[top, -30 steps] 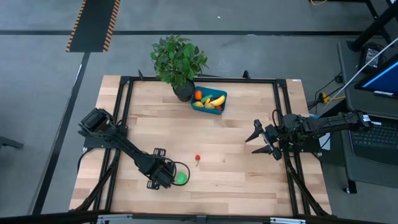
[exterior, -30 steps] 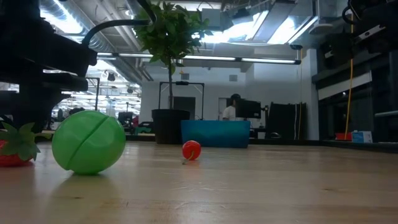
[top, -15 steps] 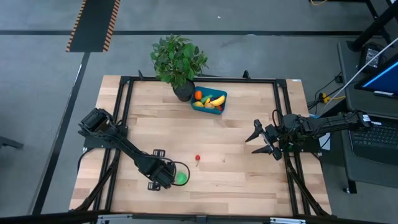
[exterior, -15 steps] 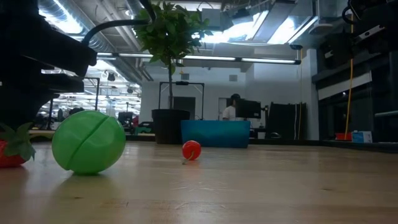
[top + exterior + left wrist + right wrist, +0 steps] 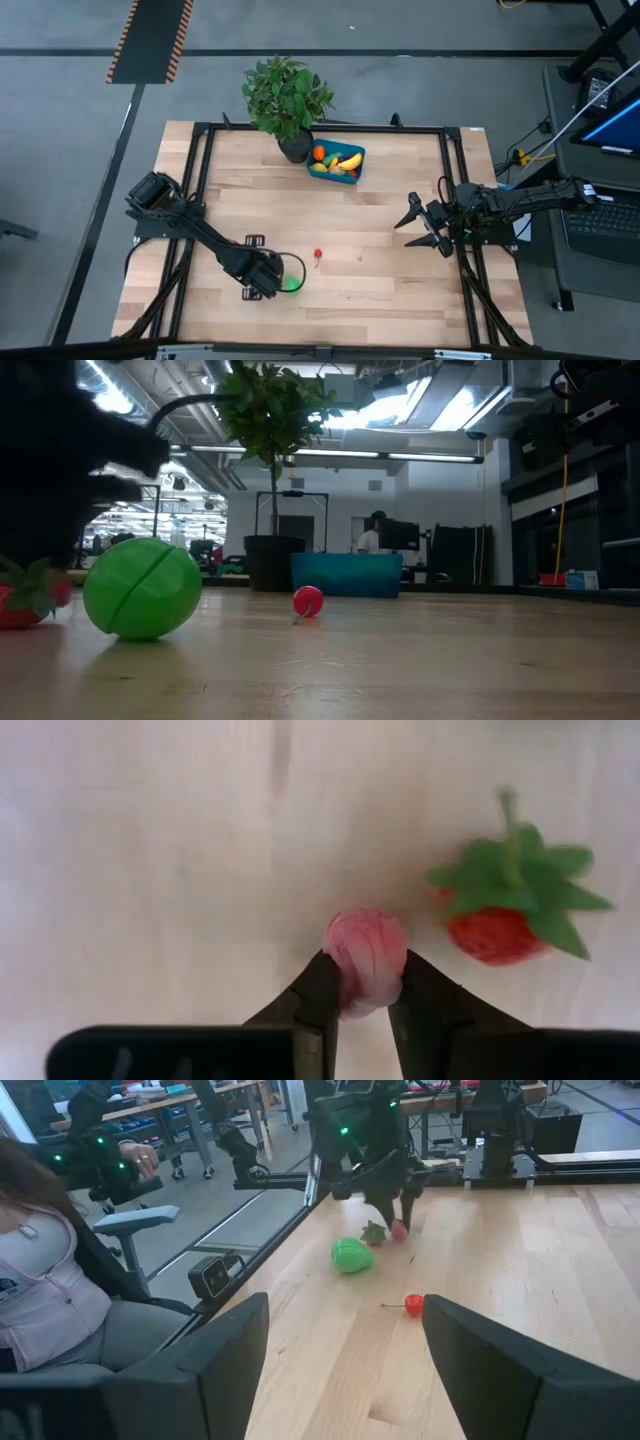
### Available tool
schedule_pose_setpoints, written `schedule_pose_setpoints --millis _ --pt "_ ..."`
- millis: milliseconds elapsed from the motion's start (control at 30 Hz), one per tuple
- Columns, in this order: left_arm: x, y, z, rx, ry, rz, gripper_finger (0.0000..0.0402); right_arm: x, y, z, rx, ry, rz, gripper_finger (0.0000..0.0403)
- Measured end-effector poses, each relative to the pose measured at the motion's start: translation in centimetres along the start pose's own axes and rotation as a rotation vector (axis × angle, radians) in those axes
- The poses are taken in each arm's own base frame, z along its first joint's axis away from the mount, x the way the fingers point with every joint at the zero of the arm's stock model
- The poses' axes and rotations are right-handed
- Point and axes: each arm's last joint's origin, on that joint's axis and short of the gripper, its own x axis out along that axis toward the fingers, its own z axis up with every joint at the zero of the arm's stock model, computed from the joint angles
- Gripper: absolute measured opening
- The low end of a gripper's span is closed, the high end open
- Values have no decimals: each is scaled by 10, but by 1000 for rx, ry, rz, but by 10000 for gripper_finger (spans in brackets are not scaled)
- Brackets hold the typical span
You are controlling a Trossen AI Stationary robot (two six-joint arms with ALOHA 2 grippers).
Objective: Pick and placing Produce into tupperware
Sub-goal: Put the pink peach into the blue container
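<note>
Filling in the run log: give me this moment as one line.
left gripper: shut on pink piece beside strawberry | right gripper: open, waiting at the table's right | tupperware: partly filled

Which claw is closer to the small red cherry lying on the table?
The left claw is closer to the cherry, low beside the green ball. The right claw waits open, farther away, across the table.

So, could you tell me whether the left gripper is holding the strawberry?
No, the left gripper pinches a small pink piece; the strawberry lies beside it.

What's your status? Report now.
Left gripper shut on pink piece, strawberry beside. Right gripper open, waiting at right edge. Tupperware far side; path clear.
</note>
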Motion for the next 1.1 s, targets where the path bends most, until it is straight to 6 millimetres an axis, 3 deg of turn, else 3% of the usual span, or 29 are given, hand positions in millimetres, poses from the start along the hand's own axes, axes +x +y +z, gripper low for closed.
schedule_pose_setpoints --millis 633,967,1100 --pt "-62 26 -1 -93 -296 42 57 0 0 0 0 0 0 266" --pt "-114 46 -17 -98 -598 145 42 0 0 0 -24 -2 0 266" --pt "-121 47 -27 -106 -708 120 48 0 0 0 -24 -2 0 266"
